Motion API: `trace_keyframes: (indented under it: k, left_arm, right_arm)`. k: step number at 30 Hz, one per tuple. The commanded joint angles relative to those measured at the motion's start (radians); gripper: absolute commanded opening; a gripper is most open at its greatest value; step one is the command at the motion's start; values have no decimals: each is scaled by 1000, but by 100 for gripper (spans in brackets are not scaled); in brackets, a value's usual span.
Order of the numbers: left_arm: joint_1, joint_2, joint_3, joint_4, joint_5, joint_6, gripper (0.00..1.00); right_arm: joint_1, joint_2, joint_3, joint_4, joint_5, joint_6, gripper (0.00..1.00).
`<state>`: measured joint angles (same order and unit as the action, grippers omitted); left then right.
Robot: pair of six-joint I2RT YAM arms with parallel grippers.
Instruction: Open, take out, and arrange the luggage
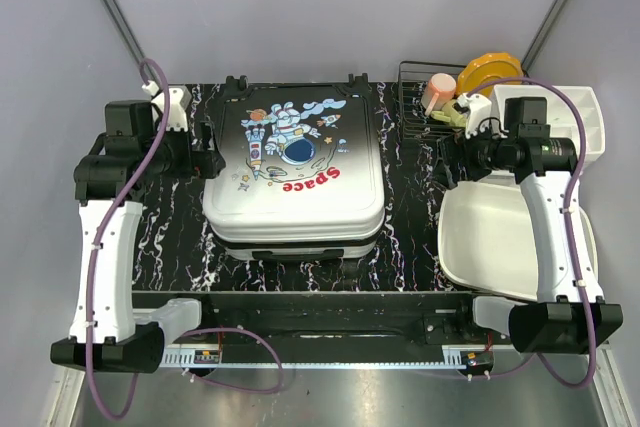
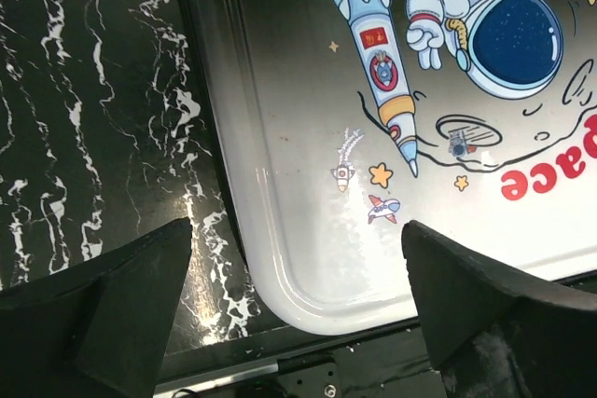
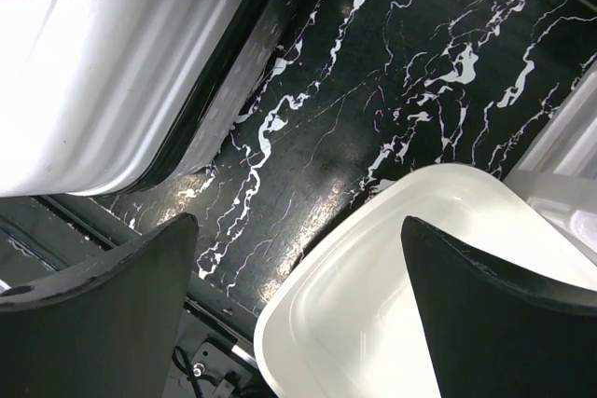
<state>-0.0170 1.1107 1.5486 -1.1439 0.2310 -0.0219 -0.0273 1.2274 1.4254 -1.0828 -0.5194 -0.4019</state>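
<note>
The luggage (image 1: 295,172) lies flat and closed in the middle of the black marble table (image 1: 400,237), astronaut and red "Space" print facing up. My left gripper (image 1: 209,153) hovers at its left edge. In the left wrist view the left gripper (image 2: 298,309) stands open above the shell's white near corner (image 2: 317,258), with nothing between the fingers. My right gripper (image 1: 452,153) hangs to the right of the luggage. The right wrist view shows this gripper (image 3: 298,309) open and empty over bare table, the luggage's white side (image 3: 112,62) at upper left.
A white plastic basin (image 1: 495,237) sits at the right under the right arm, its corner (image 3: 392,295) below the right fingers. Behind it a wire rack (image 1: 420,107) holds orange plates (image 1: 490,72) and a pink cup (image 1: 438,92). A white drawer organiser (image 1: 590,117) stands at far right.
</note>
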Motion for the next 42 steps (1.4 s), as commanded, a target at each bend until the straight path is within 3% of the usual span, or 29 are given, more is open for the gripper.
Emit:
trace_keyframes:
  k: [1,8,11,15,21,26,30,36,42]
  left_arm:
    - [15,21,-5,12,80,-26,99]
    - [276,162,50,-33,478,-15,99]
    - [337,222,85,-43,554,11,99]
    - [347,287,125,-4,583,8,99]
    - [365,379,194,23,610,-4,99]
    - [434,322,108,26,652,2,99]
    - [564,282,13,-4,734,5,99]
    - [583,320,27,122,685,-19,99]
    - [537,550,203,276,627,-66,99]
  right_arm:
    - [21,6,-52,52,-11,-40,100]
    - [234,33,-218,171,87,-202,100]
    - [300,50,-276,224,84,-289,100]
    - [365,81,-333,280,38,-380,100]
    - [590,122,-372,425,85,-373,100]
    - [733,204,-281,533,99,-251,100]
    - [845,259,-203,583,88,-192,100]
    - [874,186,-227,581,93,-189,100]
    - [874,-7,-425,570,188,-258,100]
